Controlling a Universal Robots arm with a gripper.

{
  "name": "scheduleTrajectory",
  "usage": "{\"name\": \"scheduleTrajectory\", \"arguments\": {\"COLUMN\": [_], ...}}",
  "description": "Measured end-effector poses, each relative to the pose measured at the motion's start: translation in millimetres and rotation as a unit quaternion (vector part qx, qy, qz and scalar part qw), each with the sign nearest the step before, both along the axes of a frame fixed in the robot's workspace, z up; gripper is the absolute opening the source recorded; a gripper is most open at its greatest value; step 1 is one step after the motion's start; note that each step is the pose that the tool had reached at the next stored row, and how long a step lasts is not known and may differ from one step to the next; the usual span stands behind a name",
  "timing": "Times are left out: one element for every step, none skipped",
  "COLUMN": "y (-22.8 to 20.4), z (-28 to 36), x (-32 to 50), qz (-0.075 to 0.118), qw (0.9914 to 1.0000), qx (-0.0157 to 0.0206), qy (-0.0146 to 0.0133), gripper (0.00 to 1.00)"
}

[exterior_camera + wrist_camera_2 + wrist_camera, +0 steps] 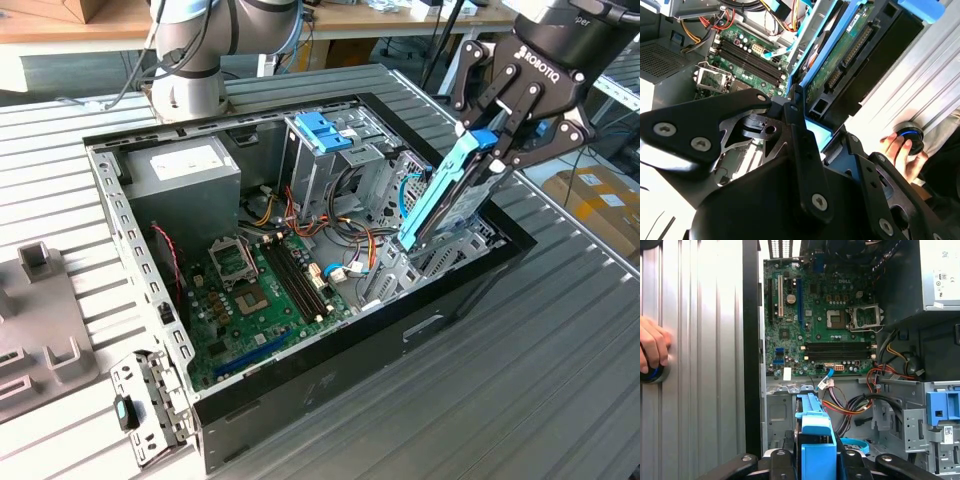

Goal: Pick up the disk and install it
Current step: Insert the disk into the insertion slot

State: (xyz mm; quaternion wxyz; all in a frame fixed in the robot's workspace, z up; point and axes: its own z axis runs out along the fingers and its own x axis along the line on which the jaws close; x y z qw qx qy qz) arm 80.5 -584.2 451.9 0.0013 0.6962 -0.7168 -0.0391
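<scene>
The open computer case (130,230) lies on the ribbed metal surface (540,380). In the exterior view, from left to right, the case contains the grey power supply (185,170), the green motherboard (255,290), the blue latch (325,132) and the disk (440,200). The disk is a flat grey slab framed by blue rails. It stands steeply tilted, with its lower end inside the bay at the case's end toward the exterior view's right. The fingers (480,100) of the gripper (492,145) are clamped on its upper end. The second wrist view adds the green circuit board (840,55) on the disk's underside. In both wrist views, a person's hand (652,347) rests on a round button (652,376) outside the case.
</scene>
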Motion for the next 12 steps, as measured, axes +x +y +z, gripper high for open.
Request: {"name": "scheduleTrajectory", "arguments": {"y": [0.0,0.0,0.0,0.0,0.0,0.0,0.0,0.0,0.0,0.0,0.0,0.0], "z": [-0.3,-0.8,-1.1,-1.4,-1.8,-2.1,-2.5,-2.8,-3.2,-3.9,-4.3,-4.5], "x": [0.0,0.0,0.0,0.0,0.1,0.1,0.1,0.1,0.1,0.1,0.1,0.0], "qz": [0.000,0.000,0.000,0.000,0.000,-0.001,-0.001,-0.001,-0.001,-0.001,-0.001,-0.001], "qw": [1.00000,1.00000,1.00000,1.00000,1.00000,1.00000,1.00000,1.00000,1.00000,1.00000,1.00000,1.00000], "qx": [0.0000,0.0000,0.0000,0.0000,0.0000,0.0000,0.0000,0.0000,0.0000,-0.0001,-0.0001,-0.0001], "qy": [0.0000,0.0000,0.0000,0.0000,0.0000,0.0000,0.0000,0.0000,0.0000,0.0000,0.0000,0.0000], "gripper": [0.37,0.37,0.37,0.37,0.37,0.37,0.37,0.37,0.37,0.37,0.37,0.37]}}
